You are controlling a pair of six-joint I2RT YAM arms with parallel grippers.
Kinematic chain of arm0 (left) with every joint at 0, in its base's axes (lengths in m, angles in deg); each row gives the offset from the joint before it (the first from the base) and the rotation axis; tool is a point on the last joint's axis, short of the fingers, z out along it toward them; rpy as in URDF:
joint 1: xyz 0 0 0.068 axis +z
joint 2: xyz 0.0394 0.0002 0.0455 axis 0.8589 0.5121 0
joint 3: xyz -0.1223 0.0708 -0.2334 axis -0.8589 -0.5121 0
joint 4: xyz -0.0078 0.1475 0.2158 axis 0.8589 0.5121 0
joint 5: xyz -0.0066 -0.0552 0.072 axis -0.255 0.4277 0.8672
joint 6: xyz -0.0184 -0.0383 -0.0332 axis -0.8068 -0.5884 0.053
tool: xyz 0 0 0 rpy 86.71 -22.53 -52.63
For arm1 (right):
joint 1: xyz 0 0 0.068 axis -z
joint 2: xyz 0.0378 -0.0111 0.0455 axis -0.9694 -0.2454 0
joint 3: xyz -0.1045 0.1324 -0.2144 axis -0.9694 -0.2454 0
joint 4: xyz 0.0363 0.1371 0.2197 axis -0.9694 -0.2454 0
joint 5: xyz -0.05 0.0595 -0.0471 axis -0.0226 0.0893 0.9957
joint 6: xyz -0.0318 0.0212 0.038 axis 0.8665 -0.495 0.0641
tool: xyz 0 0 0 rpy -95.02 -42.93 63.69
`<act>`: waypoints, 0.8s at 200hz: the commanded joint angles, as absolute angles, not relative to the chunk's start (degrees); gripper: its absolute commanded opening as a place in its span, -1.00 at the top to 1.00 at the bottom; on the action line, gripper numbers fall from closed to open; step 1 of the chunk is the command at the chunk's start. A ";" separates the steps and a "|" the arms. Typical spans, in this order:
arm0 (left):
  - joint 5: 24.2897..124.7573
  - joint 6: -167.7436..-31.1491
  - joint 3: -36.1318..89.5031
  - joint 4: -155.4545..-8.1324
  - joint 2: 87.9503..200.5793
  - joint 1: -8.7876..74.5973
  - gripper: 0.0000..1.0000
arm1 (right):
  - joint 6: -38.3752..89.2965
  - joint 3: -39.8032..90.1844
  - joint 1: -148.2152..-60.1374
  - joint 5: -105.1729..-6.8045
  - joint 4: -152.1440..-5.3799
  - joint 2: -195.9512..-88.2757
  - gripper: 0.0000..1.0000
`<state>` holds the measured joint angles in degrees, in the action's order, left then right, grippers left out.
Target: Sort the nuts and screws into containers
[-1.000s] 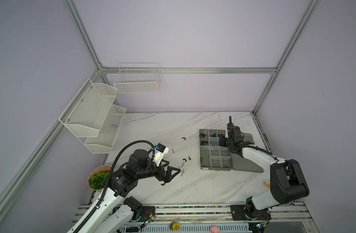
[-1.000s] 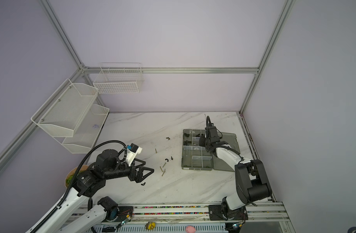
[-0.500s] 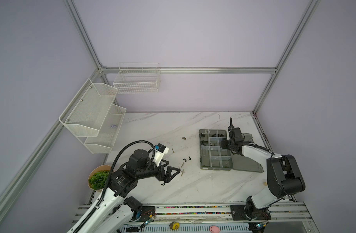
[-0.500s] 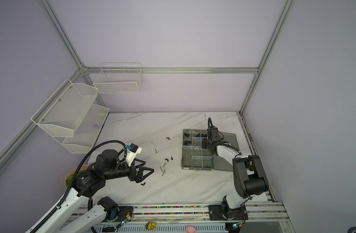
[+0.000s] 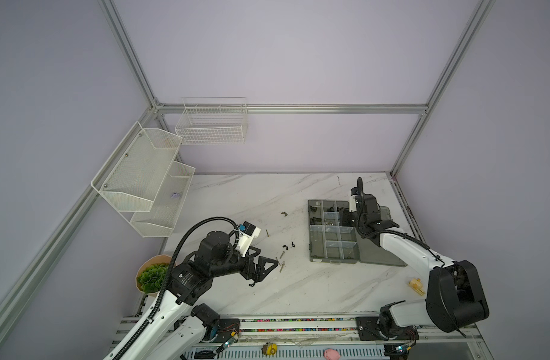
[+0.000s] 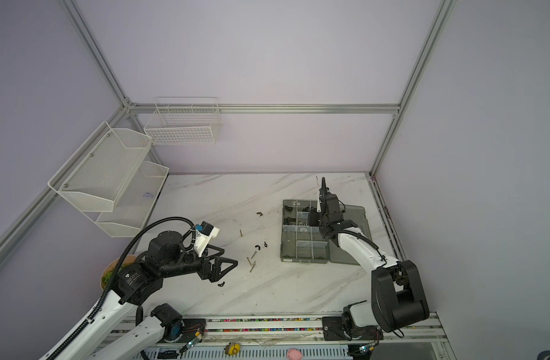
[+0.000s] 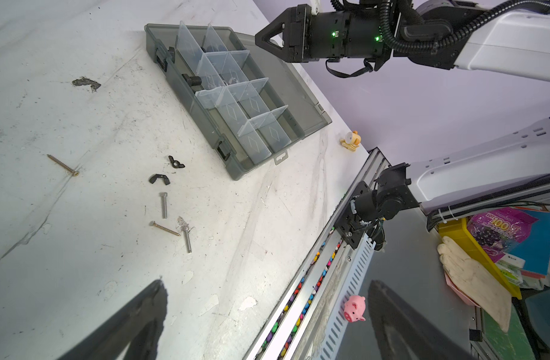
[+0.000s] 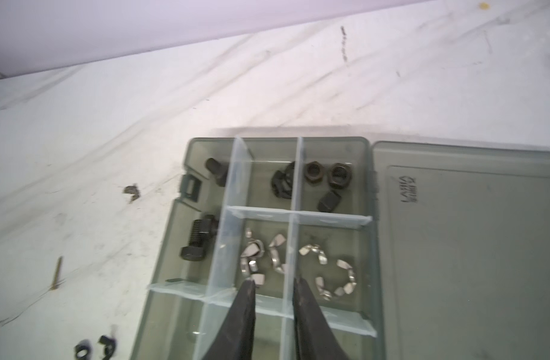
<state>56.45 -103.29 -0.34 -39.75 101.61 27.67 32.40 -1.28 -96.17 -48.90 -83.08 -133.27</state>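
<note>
The right end effector [image 8: 273,280] hung parted and empty over the smoky-grey translucent plastic organizer box [image 8: 329,141], above its shiny silver wing nuts [image 8: 278,255], probably placed there for a drop; the left end effector [image 7: 266,282] was spread above the white marbled bench [image 7: 80,265] near thin screws [image 7: 163,204]; the box's nearer compartments were cut off.

You have two black hex bolts [image 8: 199,240] and three black hex nuts [image 8: 340,174] in the organizer box [image 8: 470,265]. Loose on the table [image 7: 80,265] you have two brass screws [image 7: 63,165], two silver screws [image 7: 163,204] and two black wing nuts [image 7: 159,178], plus a third black wing nut [image 5: 252,284] in a top view. The silver wing nuts [image 8: 311,251] overlap too much to count.
</note>
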 commanded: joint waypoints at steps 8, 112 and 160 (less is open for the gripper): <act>58.30 -103.40 -2.32 -40.28 102.58 27.64 -0.99 | 28.39 -2.77 -108.56 -47.35 -79.93 -132.69 0.47; 63.84 -104.15 -1.60 -38.29 104.31 27.64 -0.99 | 21.96 0.65 -126.86 -40.39 -76.69 -151.04 0.54; 63.42 -104.11 -1.52 -38.29 104.31 27.64 -0.99 | 20.31 3.81 -127.34 -35.31 -80.96 -155.14 0.59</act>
<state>63.43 -103.44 -0.34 -37.56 104.95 27.67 22.08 1.50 -127.12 -40.05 -77.33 -153.84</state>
